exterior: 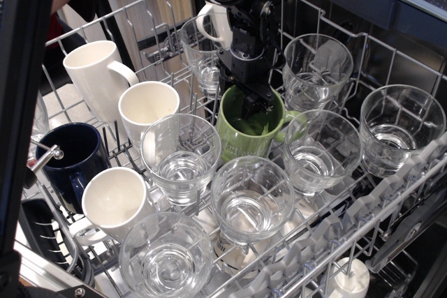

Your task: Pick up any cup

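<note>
Among seven glasses (181, 160), one green cup (241, 139) receives the claw (253, 105), grip unclear.

The tool (253, 106) reaches into the green cup (246, 132). The cup stands upright in the dish rack (391, 193) among clear glasses (180, 158).

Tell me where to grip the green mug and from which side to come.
Grip the green mug by its rim wall, coming straight down from above. It stands upright with its mouth open, and clear glasses crowd its sides, so only the top is free. The end effector already reaches down at the far rim, probably one finger inside.
</note>
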Motion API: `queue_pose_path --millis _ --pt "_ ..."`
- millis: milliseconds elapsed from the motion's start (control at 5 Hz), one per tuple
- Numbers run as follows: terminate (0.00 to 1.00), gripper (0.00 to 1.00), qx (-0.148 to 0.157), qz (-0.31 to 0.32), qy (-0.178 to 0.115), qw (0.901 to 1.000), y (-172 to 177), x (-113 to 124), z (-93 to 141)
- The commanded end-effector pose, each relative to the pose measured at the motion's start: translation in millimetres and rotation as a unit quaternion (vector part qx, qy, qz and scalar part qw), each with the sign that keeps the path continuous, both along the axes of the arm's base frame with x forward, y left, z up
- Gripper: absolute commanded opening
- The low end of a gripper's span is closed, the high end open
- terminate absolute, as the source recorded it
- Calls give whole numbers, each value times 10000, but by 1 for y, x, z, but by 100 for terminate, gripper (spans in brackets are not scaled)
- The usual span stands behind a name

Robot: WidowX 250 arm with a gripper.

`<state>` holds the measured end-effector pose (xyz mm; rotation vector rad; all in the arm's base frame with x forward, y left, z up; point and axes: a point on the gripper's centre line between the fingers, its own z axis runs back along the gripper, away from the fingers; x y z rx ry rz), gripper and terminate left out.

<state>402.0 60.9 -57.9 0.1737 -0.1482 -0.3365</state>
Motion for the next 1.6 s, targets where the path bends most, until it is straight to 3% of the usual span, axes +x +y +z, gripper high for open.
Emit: queue_pose_path --millis 0,400,800,1200,1400 --pt "0 0 -63 53 -267 9996 0 12 28" --pt "0 0 -328 -517 -363 9975 -2 15 73" --pt "0 0 -786 -469 -415 9949 -2 28 138" --pt "0 0 -824 -493 341 9948 -1 24 190" --pt "100 0 -760 -689 449 9937 -3 13 194"
